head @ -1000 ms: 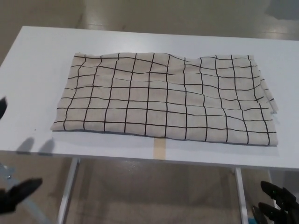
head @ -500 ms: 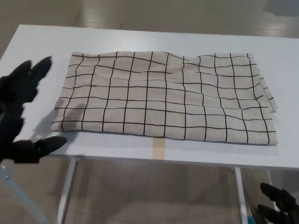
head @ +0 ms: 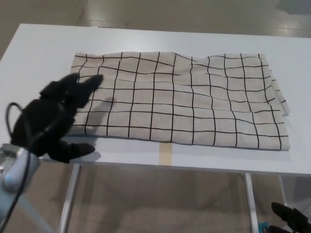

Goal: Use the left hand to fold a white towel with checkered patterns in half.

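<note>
left hand (head: 51, 121) is hovering open and empty at the towel's (head: 180, 99) near-left corner, towel's long axis running left-right.

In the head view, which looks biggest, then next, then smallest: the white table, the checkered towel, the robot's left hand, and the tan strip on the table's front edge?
1. White table
2. Checkered towel
3. Left hand, though it is nearer the camera, so it looks bigger than it really is
4. Tan strip
</note>
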Controlling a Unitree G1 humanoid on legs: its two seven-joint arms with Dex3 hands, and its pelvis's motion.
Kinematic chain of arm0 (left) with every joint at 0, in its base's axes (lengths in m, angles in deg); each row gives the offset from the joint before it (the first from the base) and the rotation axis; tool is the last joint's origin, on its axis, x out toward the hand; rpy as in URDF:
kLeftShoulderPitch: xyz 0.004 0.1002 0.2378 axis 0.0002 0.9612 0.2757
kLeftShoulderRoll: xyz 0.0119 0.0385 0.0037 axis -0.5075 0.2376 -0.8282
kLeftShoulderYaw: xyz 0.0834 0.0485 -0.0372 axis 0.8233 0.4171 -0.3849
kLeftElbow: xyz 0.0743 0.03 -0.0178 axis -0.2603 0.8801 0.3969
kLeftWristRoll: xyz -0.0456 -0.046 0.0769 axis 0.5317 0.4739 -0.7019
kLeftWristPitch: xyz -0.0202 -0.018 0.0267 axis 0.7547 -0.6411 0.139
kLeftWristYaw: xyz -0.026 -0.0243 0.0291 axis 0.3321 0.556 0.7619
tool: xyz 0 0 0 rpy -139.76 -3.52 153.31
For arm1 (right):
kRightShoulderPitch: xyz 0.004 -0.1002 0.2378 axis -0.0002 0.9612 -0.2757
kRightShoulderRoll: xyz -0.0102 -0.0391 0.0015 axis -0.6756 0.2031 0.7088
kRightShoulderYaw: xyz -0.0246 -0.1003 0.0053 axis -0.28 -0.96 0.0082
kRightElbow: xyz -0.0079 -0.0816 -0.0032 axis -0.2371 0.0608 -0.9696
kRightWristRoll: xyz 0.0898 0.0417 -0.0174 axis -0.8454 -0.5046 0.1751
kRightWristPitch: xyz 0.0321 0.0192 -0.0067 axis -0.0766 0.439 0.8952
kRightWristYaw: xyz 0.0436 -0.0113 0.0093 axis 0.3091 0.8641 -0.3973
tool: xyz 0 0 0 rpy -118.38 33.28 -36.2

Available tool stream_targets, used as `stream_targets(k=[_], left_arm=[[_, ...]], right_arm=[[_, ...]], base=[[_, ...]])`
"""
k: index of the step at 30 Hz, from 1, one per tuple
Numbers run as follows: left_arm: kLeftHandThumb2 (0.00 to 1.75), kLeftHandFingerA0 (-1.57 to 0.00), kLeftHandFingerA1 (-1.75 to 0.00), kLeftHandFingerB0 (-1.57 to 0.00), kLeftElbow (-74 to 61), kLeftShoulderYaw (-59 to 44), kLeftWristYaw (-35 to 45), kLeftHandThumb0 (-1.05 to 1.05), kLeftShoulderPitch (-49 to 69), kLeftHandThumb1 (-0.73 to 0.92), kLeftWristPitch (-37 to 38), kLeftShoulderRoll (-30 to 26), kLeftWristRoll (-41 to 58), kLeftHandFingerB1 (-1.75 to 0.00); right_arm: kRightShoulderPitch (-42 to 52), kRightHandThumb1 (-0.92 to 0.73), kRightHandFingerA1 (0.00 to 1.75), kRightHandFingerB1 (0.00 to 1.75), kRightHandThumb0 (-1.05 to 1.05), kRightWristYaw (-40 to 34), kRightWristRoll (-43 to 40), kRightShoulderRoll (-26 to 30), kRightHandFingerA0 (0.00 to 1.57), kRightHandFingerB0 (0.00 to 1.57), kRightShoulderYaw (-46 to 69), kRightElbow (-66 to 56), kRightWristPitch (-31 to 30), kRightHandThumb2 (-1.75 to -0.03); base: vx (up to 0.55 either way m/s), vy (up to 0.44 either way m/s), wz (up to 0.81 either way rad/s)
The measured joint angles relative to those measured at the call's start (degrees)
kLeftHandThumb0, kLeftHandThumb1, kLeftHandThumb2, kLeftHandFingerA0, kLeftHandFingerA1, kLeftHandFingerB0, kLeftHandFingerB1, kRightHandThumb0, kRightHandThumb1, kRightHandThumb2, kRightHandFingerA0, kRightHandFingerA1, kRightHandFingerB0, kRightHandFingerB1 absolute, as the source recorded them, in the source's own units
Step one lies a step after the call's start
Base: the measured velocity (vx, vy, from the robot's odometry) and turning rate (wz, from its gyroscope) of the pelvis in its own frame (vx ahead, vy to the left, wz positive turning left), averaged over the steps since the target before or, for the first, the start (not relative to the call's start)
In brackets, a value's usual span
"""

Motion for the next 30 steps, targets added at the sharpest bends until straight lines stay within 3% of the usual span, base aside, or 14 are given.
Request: stream_targets(k=[13,21,22,25,26,27,28,29,30], left_arm=[[0.74,0.00,-0.14,-0.01,15.3,15.3,-10.5,-0.55,-11.7,0.37,-6.4,-0.2,-10.4,-0.18],[0.74,-0.02,-0.29,-0.01,21.9,19.9,-18.9,-0.49,-15.9,0.35,-11.7,1.5,-13.8,-0.27],[0.61,-0.11,-0.31,-0.09,23.2,20.8,-20.9,-0.52,-16.7,0.48,-13.0,2.1,-14.3,-0.25],[0.67,-0.19,-0.38,-0.15,24.8,22.2,-22.9,-0.54,-17.6,0.42,-14.7,2.8,-14.9,-0.35],[0.74,-0.52,-0.53,-0.39,26.0,23.3,-24.4,-0.54,-18.3,0.43,-16.1,3.5,-15.5,-0.45],[0.56,-0.70,-0.60,-0.62,26.4,23.8,-25.1,-0.44,-18.6,0.51,-16.7,3.8,-15.9,-0.45],[0.56,-0.70,-0.60,-0.62,26.7,24.3,-25.5,-0.44,-18.9,0.51,-17.2,4.0,-16.1,-0.45],[0.73,-0.80,-0.88,-0.79,27.4,25.1,-25.8,-0.46,-19.5,0.42,-18.1,4.4,-16.5,-0.77],[0.73,-0.80,-0.88,-0.79,28.1,25.9,-26.1,-0.46,-20.2,0.42,-19.0,4.8,-16.8,-0.77]], right_arm=[[1.8,-0.68,0.38,0.36,-0.48,0.7,0.0,0.4,0.40,0.37,-0.5,-1.4,-1.9,-0.60],[2.8,-0.68,0.38,0.36,-0.48,0.9,0.0,0.5,0.40,0.37,-0.6,-1.6,-2.3,-0.60],[2.8,-0.68,0.38,0.36,-0.48,0.9,0.0,0.5,0.40,0.37,-0.6,-1.6,-2.3,-0.60],[2.8,-0.68,0.38,0.36,-0.48,0.9,0.0,0.5,0.40,0.37,-0.7,-1.7,-2.3,-0.60],[2.8,-0.68,0.38,0.36,-0.48,0.9,0.0,0.5,0.40,0.37,-0.7,-1.8,-2.3,-0.60],[2.8,-0.68,0.38,0.36,-0.48,0.9,0.0,0.5,0.40,0.37,-0.7,-1.9,-2.3,-0.60],[2.9,-0.68,0.38,0.36,-0.48,0.9,0.0,0.5,0.40,0.37,-0.7,-2.0,-2.3,-0.60],[3.0,-0.68,0.38,0.36,-0.48,0.9,0.0,0.5,0.40,0.37,-0.7,-2.2,-2.3,-0.60],[3.1,-0.68,0.38,0.36,-0.48,0.9,0.0,0.5,0.40,0.37,-0.7,-2.5,-2.3,-0.60]], base=[[0.00,0.000,0.00],[0.00,0.000,0.00],[0.00,0.000,0.00],[0.00,0.000,0.00],[0.00,0.000,0.00],[0.00,0.000,0.00],[0.00,0.000,0.00],[0.00,0.000,0.00],[0.00,0.000,0.00]])
